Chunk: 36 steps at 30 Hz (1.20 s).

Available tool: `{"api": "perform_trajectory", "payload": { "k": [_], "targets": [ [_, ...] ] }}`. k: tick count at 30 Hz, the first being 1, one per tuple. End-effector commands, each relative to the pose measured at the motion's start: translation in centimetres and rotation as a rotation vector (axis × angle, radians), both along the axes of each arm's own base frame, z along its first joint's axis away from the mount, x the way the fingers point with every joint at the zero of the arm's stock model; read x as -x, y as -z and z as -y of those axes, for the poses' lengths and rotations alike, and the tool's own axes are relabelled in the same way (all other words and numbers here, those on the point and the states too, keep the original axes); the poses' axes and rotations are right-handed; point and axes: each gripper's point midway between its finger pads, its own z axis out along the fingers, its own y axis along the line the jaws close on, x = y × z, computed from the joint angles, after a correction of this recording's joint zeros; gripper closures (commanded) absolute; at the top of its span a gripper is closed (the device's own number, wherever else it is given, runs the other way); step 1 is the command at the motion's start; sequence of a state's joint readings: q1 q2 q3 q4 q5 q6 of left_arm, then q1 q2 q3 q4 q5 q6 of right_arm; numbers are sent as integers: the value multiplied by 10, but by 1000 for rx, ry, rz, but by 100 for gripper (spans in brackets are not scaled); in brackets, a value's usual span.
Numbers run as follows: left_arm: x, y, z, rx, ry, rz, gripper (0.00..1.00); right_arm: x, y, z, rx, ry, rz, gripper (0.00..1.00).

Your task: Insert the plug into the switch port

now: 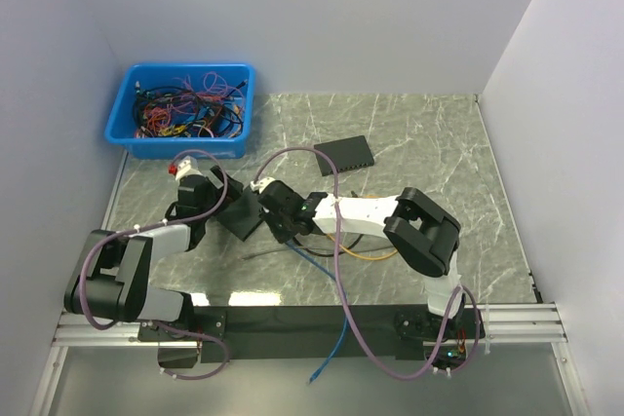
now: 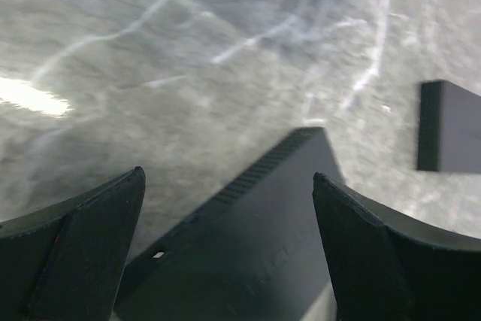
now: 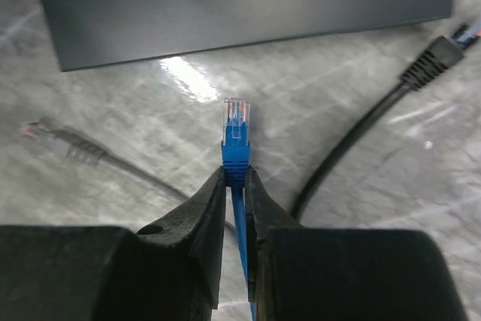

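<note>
The grey marbled desk (image 1: 429, 143) fills the floor of a white-walled cell. At its far left corner sits a blue bin (image 1: 132, 129) holding a tangle of cables (image 1: 190, 104). Two black boxes lie on the stone. One is a flat box (image 1: 344, 153) out towards the middle, well apart from both arms. The other is the switch (image 1: 239, 213), which lies between the two hands near the left side of the desk.

The left hand (image 1: 213, 204) hangs over the switch with its fingers spread wide and nothing between them. In the blurred left wrist view, the dark body of the switch (image 2: 255, 246) runs up between the two fingers (image 2: 83, 238). Whether they touch it cannot be told.

The right arm reaches across from the right, and the right hand (image 1: 271, 200) is narrowed to a pinch on a blue cable (image 1: 343, 314). That cable trails back over the near edge of the desk.

In the right wrist view, the fingertips of the right hand (image 3: 235, 174) clamp the cable just behind the plug (image 3: 237, 122). The plug has a blue boot and a clear tip. It points at the long dark side of the switch (image 3: 225, 5) and stands short of it, with bare desk between. No port can be made out on that side.

A black cable (image 3: 353, 140) lies to the right of the plug. A thin grey cable (image 3: 83, 152) lies to its left.
</note>
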<state>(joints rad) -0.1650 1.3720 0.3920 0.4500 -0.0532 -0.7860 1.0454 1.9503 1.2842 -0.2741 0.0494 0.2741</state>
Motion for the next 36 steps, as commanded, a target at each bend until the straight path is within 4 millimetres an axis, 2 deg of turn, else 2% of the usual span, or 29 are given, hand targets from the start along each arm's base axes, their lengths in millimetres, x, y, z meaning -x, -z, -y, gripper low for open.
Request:
{"api": "perform_trajectory", "payload": {
  "k": [1,9,13,17,26,36],
  "targets": [
    [-9,-27,19,89,73,122,1,2,-19,-21,-95,-8,-9,100],
    [12,-15,18,142,47,82,2,25,-34,-40,-218,-47,-98,100],
    [25,-2,19,169,45,53,2,29,-36,-43,-207,-46,-98,100],
    [30,4,21,183,54,44,2,27,-29,-40,-163,-27,-91,100],
    [21,-2,19,160,46,66,2,19,-11,-29,-80,33,-84,100],
    [16,-14,17,142,47,97,1,8,-9,-33,-44,60,-72,100]
  ]
}}
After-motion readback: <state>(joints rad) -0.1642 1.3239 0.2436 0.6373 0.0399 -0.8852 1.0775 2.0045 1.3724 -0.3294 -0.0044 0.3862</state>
